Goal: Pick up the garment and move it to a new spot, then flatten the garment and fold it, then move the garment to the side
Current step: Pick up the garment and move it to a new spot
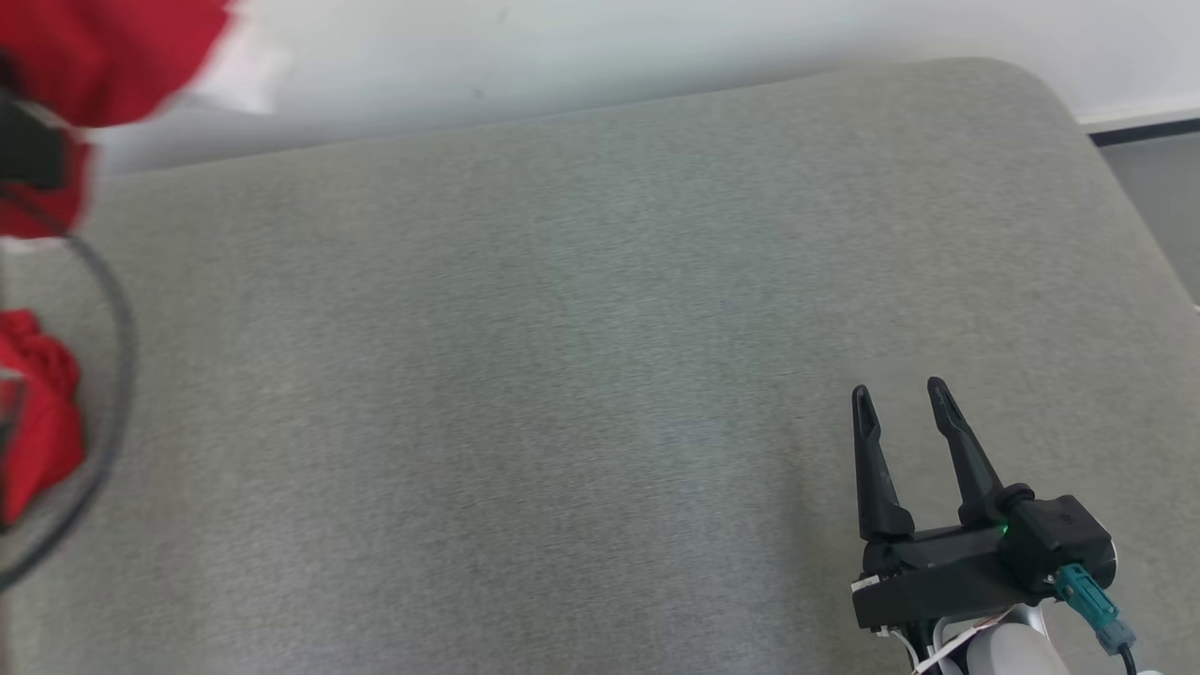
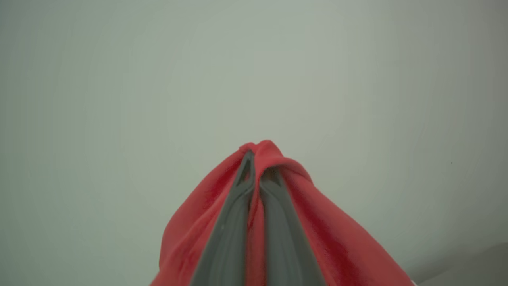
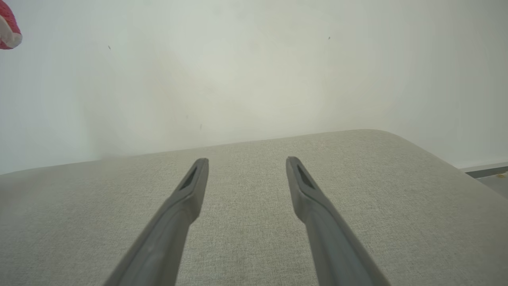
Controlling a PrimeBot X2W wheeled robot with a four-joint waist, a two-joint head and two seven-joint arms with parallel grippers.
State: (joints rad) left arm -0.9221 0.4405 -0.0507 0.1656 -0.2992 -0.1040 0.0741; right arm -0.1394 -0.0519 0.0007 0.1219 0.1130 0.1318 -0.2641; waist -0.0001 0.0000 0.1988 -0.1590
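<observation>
The garment (image 1: 84, 56) is red cloth with a white edge, blurred at the head view's far left; more of it hangs lower down. In the left wrist view my left gripper (image 2: 258, 169) is shut on the garment (image 2: 317, 230), whose red folds drape over both fingers against a pale wall. A scrap of the garment (image 3: 8, 28) shows at the top left of the right wrist view. My right gripper (image 1: 900, 394) stands open at the lower right above the grey cushion (image 1: 562, 328), nothing between its fingers (image 3: 190, 186).
The grey fabric cushion (image 3: 254, 238) spans the scene, with a rounded far right corner. A pale wall (image 1: 656, 37) runs behind it. Floor and a dark baseboard (image 1: 1144, 131) lie beyond the right edge. A thin dark cable (image 1: 117, 375) loops at the left.
</observation>
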